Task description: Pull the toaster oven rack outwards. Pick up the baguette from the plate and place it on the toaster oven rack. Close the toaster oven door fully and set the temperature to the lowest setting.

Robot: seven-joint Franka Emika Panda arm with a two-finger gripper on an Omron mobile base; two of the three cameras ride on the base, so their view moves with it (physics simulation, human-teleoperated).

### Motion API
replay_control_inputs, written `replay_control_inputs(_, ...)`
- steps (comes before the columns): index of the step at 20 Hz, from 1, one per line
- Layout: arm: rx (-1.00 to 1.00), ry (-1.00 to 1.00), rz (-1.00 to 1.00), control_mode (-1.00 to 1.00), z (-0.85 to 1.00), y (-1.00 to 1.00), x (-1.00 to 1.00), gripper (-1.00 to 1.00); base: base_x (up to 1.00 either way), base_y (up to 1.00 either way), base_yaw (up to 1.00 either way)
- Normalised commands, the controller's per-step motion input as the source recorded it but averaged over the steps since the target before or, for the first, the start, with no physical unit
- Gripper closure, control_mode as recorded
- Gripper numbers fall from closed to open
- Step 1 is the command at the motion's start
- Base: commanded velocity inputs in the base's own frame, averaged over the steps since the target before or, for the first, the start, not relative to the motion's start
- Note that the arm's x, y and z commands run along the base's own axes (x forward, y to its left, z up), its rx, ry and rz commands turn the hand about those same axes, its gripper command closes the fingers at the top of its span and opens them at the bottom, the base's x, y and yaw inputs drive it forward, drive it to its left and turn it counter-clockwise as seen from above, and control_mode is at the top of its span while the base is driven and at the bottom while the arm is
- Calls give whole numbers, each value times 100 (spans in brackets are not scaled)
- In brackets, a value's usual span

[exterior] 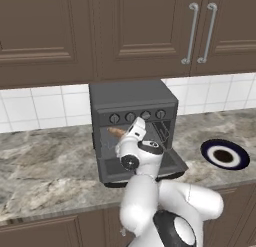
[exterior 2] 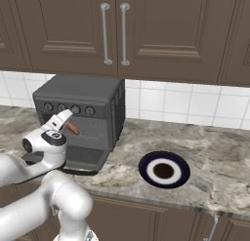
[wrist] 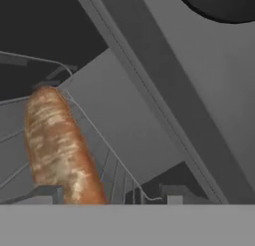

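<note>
The dark grey toaster oven (exterior: pixel 132 98) stands on the counter with its door (exterior: pixel 172 162) folded down flat. My gripper (wrist: pixel 109 195) reaches into the cavity's mouth, and its fingertips (wrist: pixel 47 192) stand wide apart, open. The orange-brown baguette (wrist: pixel 57 145) lies between them, close against the left tip, over the thin wires of the rack (wrist: pixel 115 173). From the base views the baguette (exterior: pixel 116 132) (exterior 2: pixel 72 129) pokes out just past my white hand, inside the cavity. The blue plate (exterior: pixel 225 147) (exterior 2: pixel 164 161) sits bare on the counter to the oven's right.
Four round knobs (exterior: pixel 137 115) run across the oven's front above the cavity. Brown wall cabinets with long metal handles (exterior: pixel 200 33) hang overhead. The marble counter (exterior: pixel 45 166) stretches to both sides, with a tiled wall behind.
</note>
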Motion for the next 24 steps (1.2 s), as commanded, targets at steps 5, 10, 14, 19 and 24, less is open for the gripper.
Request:
replay_control_inputs(5, 36, -61, 6, -100, 1, -71, 21, -100, 0, 0, 0)
replay_control_inputs(10, 36, -56, 6, -100, 37, -76, -10, -100, 0, 0, 0)
replay_control_inputs(14, 29, -32, 0, -100, 71, -98, -96, -100, 0, 0, 0)
replay_control_inputs(19, 27, -16, 1, -100, 67, -84, -100, -100, 0, 0, 0)
replay_control_inputs(24, 17, -1, 3, -100, 75, -71, -100, -100, 0, 0, 0)
